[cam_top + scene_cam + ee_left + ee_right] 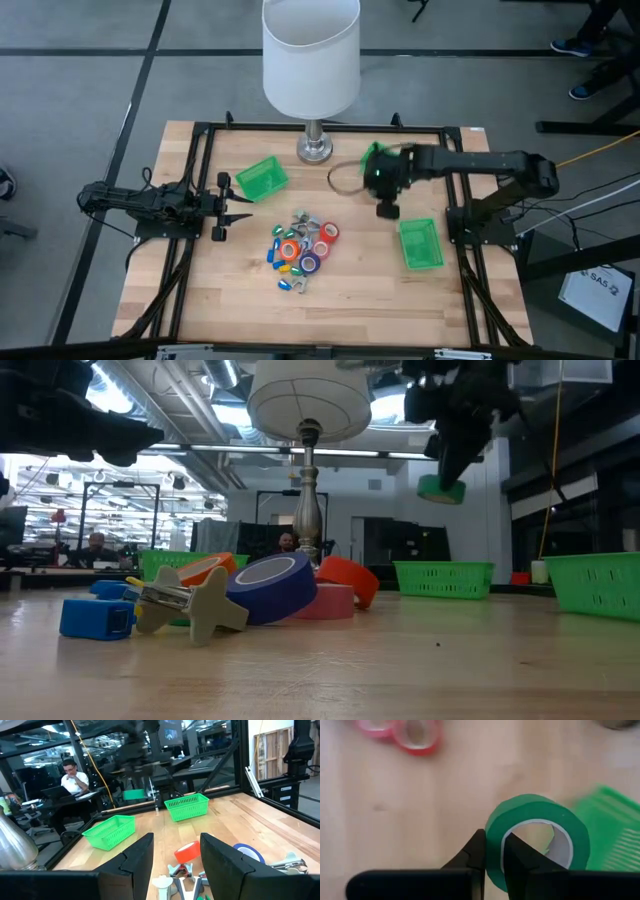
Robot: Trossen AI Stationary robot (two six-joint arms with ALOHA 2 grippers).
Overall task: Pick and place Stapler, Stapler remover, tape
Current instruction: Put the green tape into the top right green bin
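Your right gripper (491, 851) pinches only the wall of the green tape roll (536, 840), one finger inside the ring and one outside. On so thin a bite the roll could swivel or slip free if you swing the arm sharply, and it would drop onto bare wood short of a bin. The right arm reaches in from the right, raised well above the table, with the roll hanging near the lamp base (314, 148). A green bin (615, 832) shows just past the roll; whether it lies directly underneath is hard to judge. Your left gripper (222, 212) waits at the left, fingers apart and empty, pointed at the pile of tape rolls (303, 250) mid-table.
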